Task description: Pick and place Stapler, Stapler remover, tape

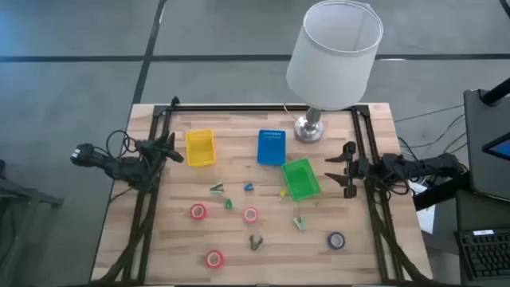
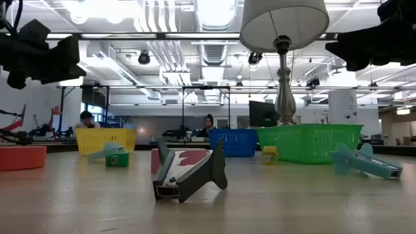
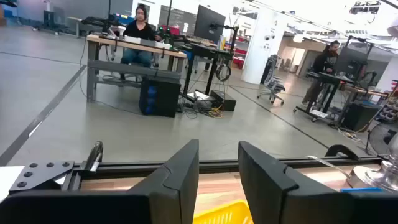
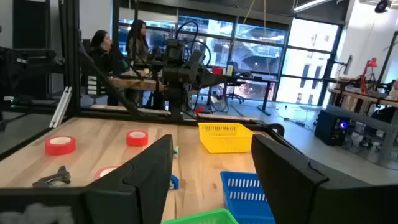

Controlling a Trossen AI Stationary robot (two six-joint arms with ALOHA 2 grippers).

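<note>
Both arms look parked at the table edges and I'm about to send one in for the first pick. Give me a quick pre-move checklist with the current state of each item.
1. Left claw empty and open, at the table's left edge by the yellow basket: ok.
2. Right claw empty and open, at the right edge by the green basket: ok.
3. All four tape rolls in sight and free: three red, one blue-purple: ok.
4. Yellow, blue and green baskets upright, openings facing up: ok.
5. Which small items are the stapler and which the remover, such as the dark piece at the front: cannot tell.
6. Lamp overhangs the far right of the table, near the right arm's path: not ok.
</note>
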